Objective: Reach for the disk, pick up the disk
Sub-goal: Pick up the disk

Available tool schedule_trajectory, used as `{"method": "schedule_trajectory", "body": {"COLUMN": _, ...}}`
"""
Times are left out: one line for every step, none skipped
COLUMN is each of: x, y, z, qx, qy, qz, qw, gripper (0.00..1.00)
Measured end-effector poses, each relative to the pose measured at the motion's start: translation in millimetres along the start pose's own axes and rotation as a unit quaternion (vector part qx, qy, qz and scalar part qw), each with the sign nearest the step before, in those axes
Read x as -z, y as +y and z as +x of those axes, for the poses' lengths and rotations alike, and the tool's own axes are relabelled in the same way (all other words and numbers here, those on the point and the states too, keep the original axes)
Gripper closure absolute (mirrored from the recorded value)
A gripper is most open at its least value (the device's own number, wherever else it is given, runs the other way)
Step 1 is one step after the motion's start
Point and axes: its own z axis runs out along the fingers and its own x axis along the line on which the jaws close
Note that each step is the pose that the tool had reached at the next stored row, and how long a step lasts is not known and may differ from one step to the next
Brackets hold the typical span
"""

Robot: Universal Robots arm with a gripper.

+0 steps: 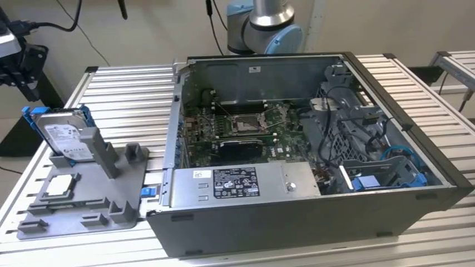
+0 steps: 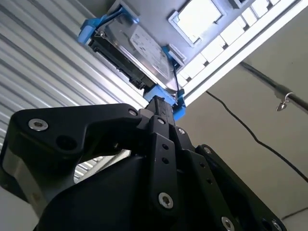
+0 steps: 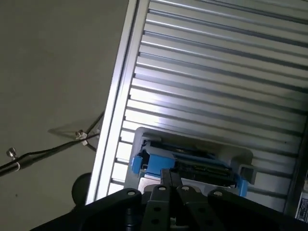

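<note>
Black fingers [image 2: 161, 115] are closed together and hold nothing, their tips near one corner of the blue frame. The flat silver-metal disk [image 1: 63, 136], white-labelled and blue-framed, stands on edge in a grey plastic holder [image 1: 111, 183] directly ahead of the fingers. Open slats of the ribbed aluminium counter [image 1: 130, 105] surround the holder. The counter's edge rail runs beside the fingers, with grey floor [image 3: 48, 72] beyond. The open grey computer case [image 1: 297, 222] sits well apart from them.
</note>
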Motion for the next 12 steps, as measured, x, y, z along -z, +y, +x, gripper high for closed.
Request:
{"method": "schedule_trajectory", "body": {"x": 0.0, "y": 0.0, "z": 0.0, "qx": 0.009, "qy": 0.0004, "qz": 0.0, "qw": 1.0, "gripper": 1.0}}
{"method": "schedule_trajectory", "body": {"x": 0.0, "y": 0.0, "z": 0.0, "qx": 0.018, "qy": 0.0007, "qz": 0.0, "qw": 0.9998, "gripper": 1.0}}
{"method": "schedule_trajectory", "body": {"x": 0.0, "y": 0.0, "z": 0.0, "qx": 0.027, "qy": 0.0011, "qz": 0.0, "qw": 0.9996, "gripper": 1.0}}
{"method": "schedule_trajectory", "body": {"x": 0.0, "y": 0.0, "z": 0.0, "qx": 0.036, "qy": 0.0014, "qz": 0.0, "qw": 0.9994, "gripper": 1.0}}
{"method": "schedule_trajectory", "body": {"x": 0.1, "y": 0.0, "z": 0.0, "qx": 0.045, "qy": 0.0018, "qz": 0.0, "qw": 0.999, "gripper": 1.0}}
{"method": "schedule_trajectory", "body": {"x": 0.0, "y": 0.0, "z": 0.0, "qx": 0.054, "qy": 0.0021, "qz": 0.0, "qw": 0.9985, "gripper": 1.0}}
{"method": "schedule_trajectory", "body": {"x": 0.0, "y": 0.0, "z": 0.0, "qx": 0.063, "qy": 0.0024, "qz": 0.0001, "qw": 0.998, "gripper": 1.0}}
{"method": "schedule_trajectory", "body": {"x": 0.0, "y": 0.0, "z": 0.0, "qx": 0.073, "qy": 0.0028, "qz": 0.0001, "qw": 0.9974, "gripper": 1.0}}
{"method": "schedule_trajectory", "body": {"x": 0.1, "y": 0.0, "z": 0.0, "qx": 0.082, "qy": 0.0032, "qz": 0.0001, "qw": 0.9966, "gripper": 1.0}}
{"method": "schedule_trajectory", "body": {"x": 0.0, "y": 0.0, "z": 0.0, "qx": 0.091, "qy": 0.0035, "qz": 0.0001, "qw": 0.9959, "gripper": 1.0}}
{"method": "schedule_trajectory", "body": {"x": 0.0, "y": 0.0, "z": 0.0, "qx": 0.1, "qy": 0.0038, "qz": 0.0001, "qw": 0.995, "gripper": 1.0}}
{"method": "schedule_trajectory", "body": {"x": 0.0, "y": 0.0, "z": 0.0, "qx": 0.108, "qy": 0.0042, "qz": 0.0001, "qw": 0.9941, "gripper": 1.0}}
